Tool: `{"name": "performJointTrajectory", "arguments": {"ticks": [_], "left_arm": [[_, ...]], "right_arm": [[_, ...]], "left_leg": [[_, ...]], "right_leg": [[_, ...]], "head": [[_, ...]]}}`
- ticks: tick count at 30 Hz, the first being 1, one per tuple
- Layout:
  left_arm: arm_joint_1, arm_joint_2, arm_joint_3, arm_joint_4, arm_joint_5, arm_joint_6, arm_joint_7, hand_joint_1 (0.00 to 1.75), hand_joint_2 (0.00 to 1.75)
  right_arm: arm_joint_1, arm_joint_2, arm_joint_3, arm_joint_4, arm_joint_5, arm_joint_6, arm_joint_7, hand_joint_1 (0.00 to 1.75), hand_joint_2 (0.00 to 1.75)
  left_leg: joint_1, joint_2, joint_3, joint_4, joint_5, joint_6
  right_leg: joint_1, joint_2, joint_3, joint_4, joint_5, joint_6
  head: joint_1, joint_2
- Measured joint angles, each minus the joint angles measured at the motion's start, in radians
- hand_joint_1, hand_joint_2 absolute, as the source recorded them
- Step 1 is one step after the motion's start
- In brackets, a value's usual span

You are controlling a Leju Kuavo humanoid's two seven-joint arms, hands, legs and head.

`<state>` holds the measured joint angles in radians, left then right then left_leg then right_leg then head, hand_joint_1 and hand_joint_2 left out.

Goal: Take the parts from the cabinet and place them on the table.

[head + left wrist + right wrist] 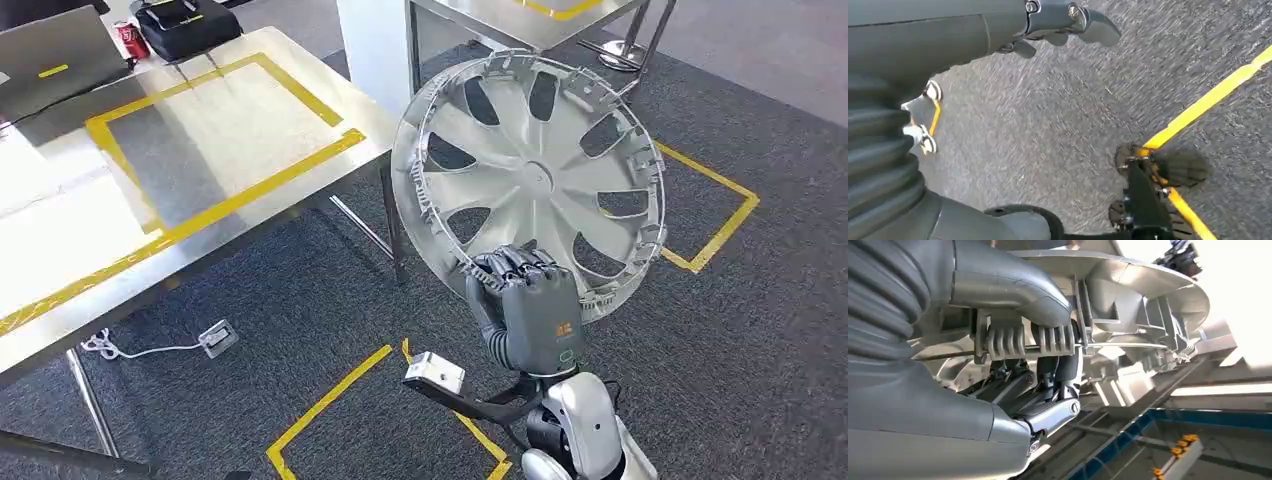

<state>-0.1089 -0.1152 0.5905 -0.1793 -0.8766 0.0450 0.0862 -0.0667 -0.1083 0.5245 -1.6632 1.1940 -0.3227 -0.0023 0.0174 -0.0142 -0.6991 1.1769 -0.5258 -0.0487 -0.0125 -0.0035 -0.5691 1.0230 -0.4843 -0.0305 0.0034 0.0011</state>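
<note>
Right hand (528,305) grips the silver wheel cover (530,180) at its lower rim, fingers (1050,340) curled over the rim edge, thumb on the other side; the cover stands upright on edge above the hand, over the carpet. The steel table (60,250) with its yellow tape rectangle (215,145) lies to the robot's left of the cover, so the carry goes leftward and the disc likely needs tipping flat. Left hand (1068,22) hangs over the floor, holds nothing, fingers look loosely apart.
</note>
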Motion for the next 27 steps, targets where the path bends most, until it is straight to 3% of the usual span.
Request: {"name": "performJointTrajectory", "arguments": {"ticks": [1, 2, 3, 4, 5, 6, 7, 8, 12, 13, 14, 15, 16, 17, 18, 19, 21, 22, 23, 25, 26, 27], "left_arm": [[0.000, 0.000, 0.000, 0.000, 0.000, 0.000, 0.000, 0.00, 1.75], [0.001, 0.000, 0.000, 0.000, 0.001, 0.001, 0.001, 0.00, 1.75], [0.003, 0.000, 0.000, 0.000, 0.002, 0.002, 0.001, 0.00, 1.75], [0.005, 0.001, 0.000, 0.000, 0.002, 0.002, 0.002, 0.00, 1.75], [0.005, 0.002, 0.000, 0.000, 0.002, 0.002, 0.003, 0.00, 1.75], [0.004, 0.003, 0.000, -0.001, 0.002, 0.002, 0.003, 0.00, 1.75], [0.002, 0.003, 0.000, -0.001, 0.002, 0.002, 0.004, 0.00, 1.75], [-0.001, 0.003, 0.000, -0.001, 0.002, 0.002, 0.004, 0.00, 1.75], [0.002, 0.003, 0.000, -0.001, -0.001, 0.002, 0.007, 0.00, 1.75], [0.003, 0.002, 0.000, -0.001, -0.001, 0.002, 0.008, 0.00, 1.75], [0.001, 0.002, 0.000, -0.001, -0.002, 0.002, 0.008, 0.00, 1.75], [-0.001, 0.002, 0.000, -0.001, -0.002, 0.002, 0.008, 0.00, 1.75], [-0.002, 0.002, 0.000, -0.001, -0.002, 0.002, 0.008, 0.00, 1.75], [-0.001, 0.003, 0.000, -0.001, -0.002, 0.001, 0.008, 0.00, 1.75], [0.001, 0.003, 0.000, 0.000, -0.002, 0.002, 0.008, 0.00, 1.75], [0.003, 0.003, 0.000, 0.000, -0.002, 0.001, 0.008, 0.00, 1.75], [0.002, 0.002, 0.000, 0.000, -0.002, 0.001, 0.008, 0.00, 1.75], [0.002, 0.002, 0.000, 0.000, -0.002, 0.001, 0.008, 0.00, 1.75], [0.001, 0.002, 0.000, 0.000, -0.002, 0.001, 0.007, 0.00, 1.75], [0.003, 0.003, 0.000, 0.000, -0.002, 0.001, 0.007, 0.00, 1.75], [0.006, 0.003, 0.000, 0.000, -0.002, 0.001, 0.007, 0.00, 1.75], [0.009, 0.004, 0.000, 0.000, -0.002, 0.001, 0.007, 0.00, 1.75]], "right_arm": [[0.000, 0.000, 0.000, 0.001, 0.000, -0.002, -0.002, 1.75, 1.75], [0.000, 0.000, 0.000, 0.001, 0.000, -0.002, -0.003, 1.75, 1.75], [0.000, 0.000, 0.000, 0.001, 0.000, -0.003, -0.003, 1.75, 1.75], [-0.001, 0.000, 0.000, 0.001, 0.000, -0.003, -0.003, 1.75, 1.75], [-0.002, 0.000, 0.000, 0.001, 0.000, -0.003, -0.003, 1.75, 1.75], [-0.004, 0.000, 0.000, 0.001, 0.000, -0.003, -0.002, 1.75, 1.75], [-0.005, 0.001, 0.000, 0.001, 0.000, -0.003, -0.002, 1.75, 1.75], [-0.005, 0.000, 0.000, 0.001, 0.000, -0.003, -0.001, 1.75, 1.75], [-0.006, 0.001, 0.000, 0.000, 0.001, -0.003, 0.004, 1.75, 1.75], [-0.007, 0.001, 0.000, -0.001, 0.002, -0.002, 0.006, 1.75, 1.75], [-0.006, 0.001, 0.000, -0.003, 0.002, -0.002, 0.007, 1.75, 1.75], [-0.006, 0.000, 0.000, -0.004, 0.002, -0.002, 0.008, 1.75, 1.75], [-0.004, -0.001, 0.000, -0.004, 0.003, 0.000, 0.008, 1.75, 1.75], [-0.004, -0.001, 0.000, -0.004, 0.003, 0.002, 0.008, 1.75, 1.75], [-0.003, -0.001, 0.000, -0.004, 0.003, 0.002, 0.008, 1.75, 1.75], [-0.003, -0.001, 0.000, -0.004, 0.002, 0.003, 0.008, 1.75, 1.75], [-0.003, -0.001, 0.000, -0.004, 0.002, 0.003, 0.008, 1.75, 1.75], [-0.004, -0.001, 0.000, -0.004, 0.002, 0.003, 0.008, 1.75, 1.75], [-0.003, -0.001, 0.000, -0.004, 0.002, 0.003, 0.008, 1.75, 1.75], [-0.003, -0.001, 0.000, -0.005, 0.003, 0.003, 0.008, 1.75, 1.75], [-0.004, -0.001, 0.000, -0.005, 0.002, 0.003, 0.008, 1.75, 1.75], [-0.004, 0.000, 0.000, -0.005, 0.002, 0.004, 0.008, 1.75, 1.75]], "left_leg": [[0.001, 0.005, -0.036, 0.085, -0.038, -0.003], [0.001, 0.005, -0.058, 0.140, -0.055, -0.005], [0.001, 0.006, -0.059, 0.149, -0.049, -0.006], [0.001, 0.009, -0.037, 0.116, -0.026, -0.006], [0.001, 0.015, 0.006, 0.041, 0.013, -0.005], [0.001, 0.033, 0.064, -0.061, 0.054, -0.002], [-0.004, 0.084, 0.102, -0.138, 0.059, 0.004], [-0.010, 0.093, 0.108, -0.143, 0.059, 0.018], [-0.009, 0.043, 0.099, -0.146, 0.068, 0.044], [-0.003, 0.032, 0.099, -0.149, 0.071, 0.050], [-0.001, 0.023, 0.096, -0.149, 0.073, 0.056], [0.000, 0.014, 0.094, -0.148, 0.075, 0.059], [0.000, 0.002, 0.092, -0.148, 0.075, 0.061], [-0.001, -0.012, 0.090, -0.147, 0.075, 0.061], [-0.001, -0.025, 0.090, -0.146, 0.076, 0.060], [0.000, -0.037, 0.091, -0.144, 0.076, 0.059], [0.003, -0.066, 0.091, -0.141, 0.077, 0.054], [0.005, -0.079, 0.090, -0.138, 0.076, 0.049], [0.000, -0.089, 0.083, -0.135, 0.077, 0.039], [0.003, -0.107, 0.077, -0.140, 0.085, 0.024], [0.006, -0.117, 0.076, -0.146, 0.090, 0.016], [0.006, -0.128, 0.072, -0.150, 0.093, 0.008]], "right_leg": [[0.002, -0.015, -0.001, 0.000, -0.001, -0.001], [0.003, -0.027, -0.001, 0.001, -0.001, -0.002], [0.003, -0.039, -0.001, 0.001, -0.001, -0.002], [0.003, -0.050, -0.001, 0.001, -0.001, -0.001], [0.003, -0.062, 0.000, 0.002, -0.002, 0.001], [0.003, -0.074, 0.002, 0.005, -0.005, 0.005], [0.006, -0.084, 0.004, 0.008, -0.009, 0.010], [0.015, -0.091, 0.002, 0.013, -0.013, 0.017], [0.013, -0.126, 0.010, 0.008, -0.016, 0.038], [0.005, -0.080, 0.006, 0.026, -0.031, 0.045], [0.004, -0.039, -0.015, 0.071, -0.064, 0.048], [0.002, -0.016, -0.050, 0.143, -0.103, 0.051], [0.001, -0.005, -0.091, 0.229, -0.141, 0.054], [0.001, -0.003, -0.126, 0.297, -0.162, 0.056], [0.001, -0.003, -0.139, 0.319, -0.156, 0.057], [0.000, -0.003, -0.128, 0.293, -0.128, 0.056], [-0.005, 0.010, -0.053, 0.134, -0.036, 0.052], [-0.009, 0.047, -0.010, 0.044, -0.001, 0.050], [-0.009, 0.081, -0.001, 0.018, -0.019, 0.052], [-0.005, 0.063, -0.005, 0.018, -0.013, 0.048], [-0.001, 0.054, -0.005, 0.018, -0.011, 0.042], [-0.008, 0.043, -0.003, 0.012, -0.006, 0.033]], "head": [[0.000, 0.000], [0.000, 0.000], [0.000, 0.000], [0.000, 0.000], [0.000, 0.000], [0.000, 0.000], [0.000, 0.000], [0.001, 0.000], [0.002, 0.000], [0.005, 0.000], [0.007, 0.000], [0.011, 0.000], [0.012, 0.000], [0.012, 0.000], [0.012, 0.000], [0.012, 0.000], [0.013, 0.000], [0.013, 0.000], [0.012, 0.000], [0.012, 0.000], [0.013, 0.000], [0.013, 0.000]]}}
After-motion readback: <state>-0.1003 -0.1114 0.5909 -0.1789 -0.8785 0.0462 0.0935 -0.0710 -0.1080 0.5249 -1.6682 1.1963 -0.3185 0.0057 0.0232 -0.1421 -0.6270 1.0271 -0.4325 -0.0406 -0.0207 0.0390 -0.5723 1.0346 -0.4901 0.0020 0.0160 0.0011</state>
